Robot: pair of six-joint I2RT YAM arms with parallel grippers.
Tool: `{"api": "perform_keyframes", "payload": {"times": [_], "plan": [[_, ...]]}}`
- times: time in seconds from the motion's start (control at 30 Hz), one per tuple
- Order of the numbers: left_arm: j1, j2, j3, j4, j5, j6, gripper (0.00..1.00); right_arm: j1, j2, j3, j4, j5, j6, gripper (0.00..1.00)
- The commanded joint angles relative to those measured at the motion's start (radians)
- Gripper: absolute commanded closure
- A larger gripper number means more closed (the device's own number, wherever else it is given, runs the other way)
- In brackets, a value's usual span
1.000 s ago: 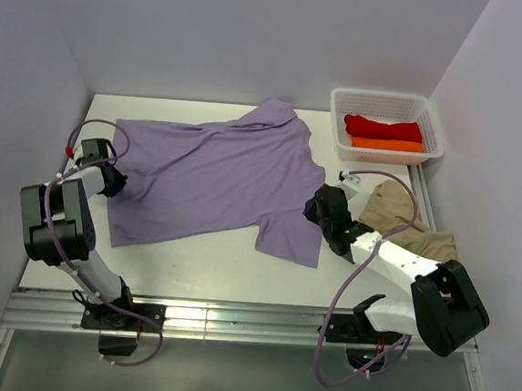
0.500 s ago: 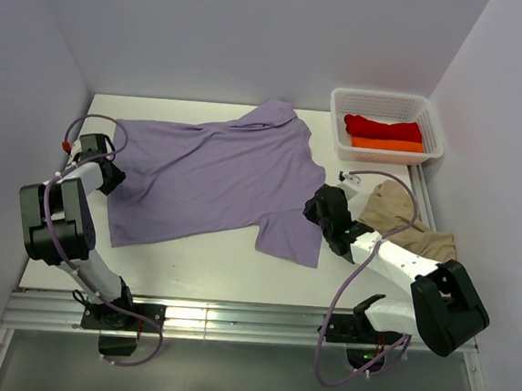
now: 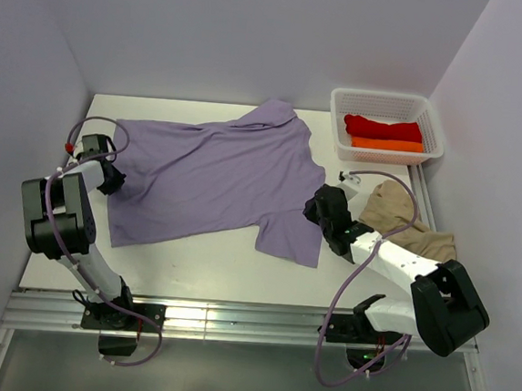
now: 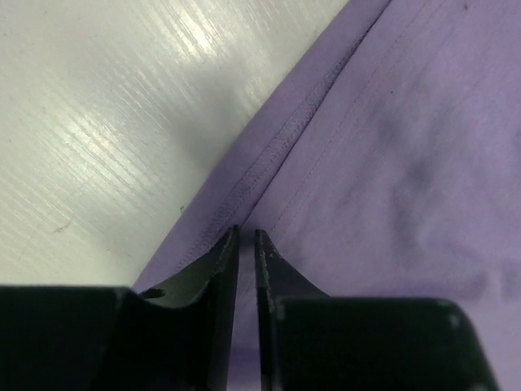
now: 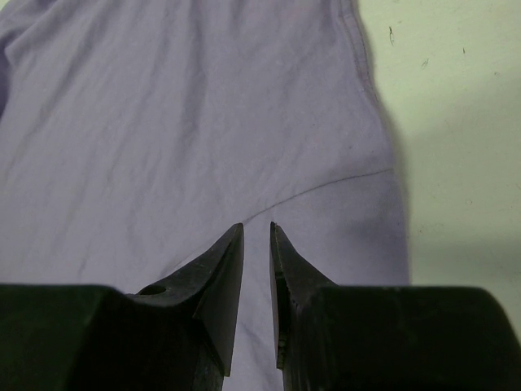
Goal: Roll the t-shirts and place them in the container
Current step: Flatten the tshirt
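Purple shirt (image 3: 217, 178) lies spread across the middle of the desk (image 3: 200, 263). It's light and floppy, so I'd grab the hems. Left claw (image 4: 247, 232) at the hem and right claw (image 5: 256, 226) on the sleeve are both narrow slits, can't tell if they're pinching.

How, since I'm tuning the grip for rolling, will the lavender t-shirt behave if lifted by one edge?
Probably floppy: the lavender t-shirt lies flat with soft creases, so a lifted edge would drape and trail. Likely light, being thin cloth. Pushed, it may bunch or slide, since the table looks smooth.
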Motion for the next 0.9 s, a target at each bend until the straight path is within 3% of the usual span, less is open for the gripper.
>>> {"api": "perform_keyframes", "payload": {"times": [0.0,0.23,0.3,0.87], "plan": [[-0.001,0.024,0.032,-0.002,-0.005,0.014,0.8,0.007,-0.009,0.019,0.006,0.027,0.0,0.73],[-0.003,0.039,0.038,-0.003,-0.001,0.024,0.91,0.007,-0.011,0.019,0.005,0.033,0.0,0.73],[-0.003,0.039,0.036,-0.002,-0.004,0.021,0.99,0.009,-0.011,0.019,0.003,0.033,0.001,0.73],[-0.003,-0.091,0.038,-0.035,-0.025,-0.002,1.0,0.007,-0.014,0.019,-0.001,0.039,0.001,0.73]]}}
